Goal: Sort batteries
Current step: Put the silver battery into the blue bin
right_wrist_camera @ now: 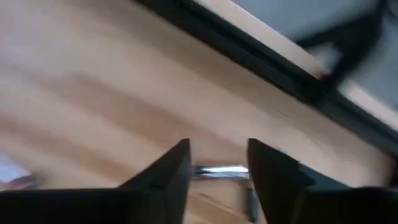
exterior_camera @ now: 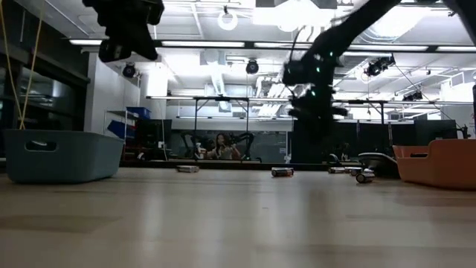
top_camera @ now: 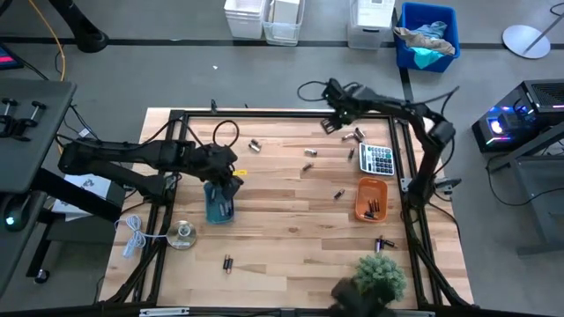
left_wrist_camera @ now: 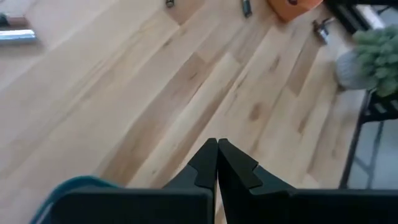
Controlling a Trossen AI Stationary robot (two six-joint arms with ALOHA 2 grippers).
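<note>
Near the counter's (top_camera: 291, 229) far edge, hovering with right pincer (right_wrist_camera: 217, 163) parted astride a silvery battery (right_wrist_camera: 221, 172): light, rigid, slick, probably rolling; not yet gripping. Left pincer (left_wrist_camera: 217, 163) closed above the blue tray (top_camera: 218, 202).

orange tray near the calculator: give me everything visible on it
The orange tray is a small, plastic-looking bin with rounded corners and a raised wall, sitting flat on the wooden table near its right edge, just in front of the grey calculator. A few dark batteries lie inside. Neither gripper touches it. The low view shows a handle cut-out in its side.
</note>
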